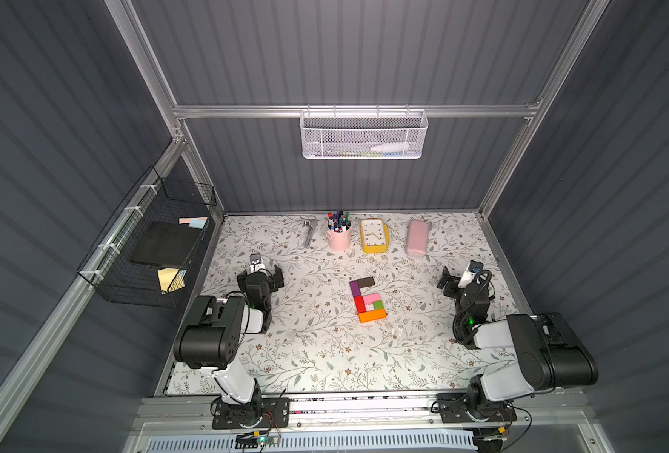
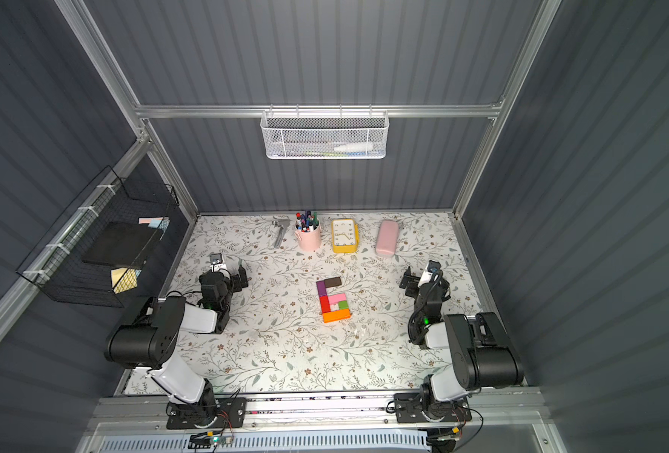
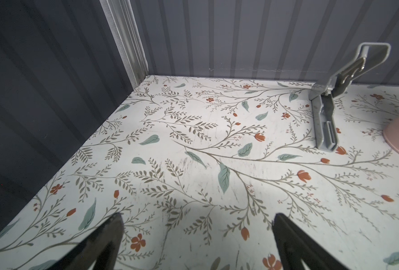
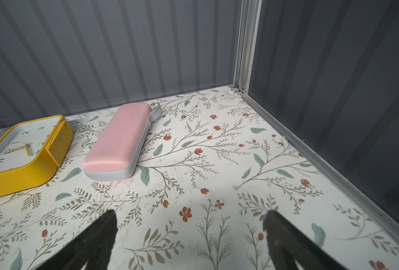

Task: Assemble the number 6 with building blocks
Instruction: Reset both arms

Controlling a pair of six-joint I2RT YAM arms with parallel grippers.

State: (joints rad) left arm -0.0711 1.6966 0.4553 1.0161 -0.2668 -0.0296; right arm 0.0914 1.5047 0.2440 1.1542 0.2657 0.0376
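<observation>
**Item:** number 6 [image 1: 367, 299], six blocks joined edge to edge, lying flat on the bench [image 1: 305, 353].

**Location:** on the robot's side of the yellow clock [image 1: 374, 235], well apart from it and almost in line with it. It shows in both top views and in neither wrist view.

**Parts, from the clock end outward:**
- dark brown block [image 1: 366, 281], crosswise and slightly askew
- purple block [image 1: 355, 289]
- red block [image 1: 359, 302]
- pink block [image 1: 372, 298]
- green cube [image 1: 378, 305]
- orange block [image 1: 372, 315], crosswise at the end farthest from the clock

A small square gap shows inside the loop.

**Long axis:** runs from the clock toward the robot, leaning a little.

**Tooling:**
- The left gripper [image 3: 197, 218] has its jaws spread wide, with only bare bench between them. It sits to the robot's left of the clock, nearer the robot, and is aimed at the back wall.
- The right gripper [image 4: 191, 212] has its jaws at full spread and is empty. It sits to the robot's right of the clock, nearer the robot, and is aimed past the pale pink case [image 4: 119, 142] beside the clock.

**Key relation:** the figure lies between the two grippers, off to the inner side of each. It is level with the fingertips or a little behind them, and neither gripper faces it. The right arm looks marginally nearer, hardly enough to matter.

**Condition (judgement):** the figure reads as complete. Only the dark brown block's slight skew might merit a nudge, and an arm would have to turn inward first.
</observation>
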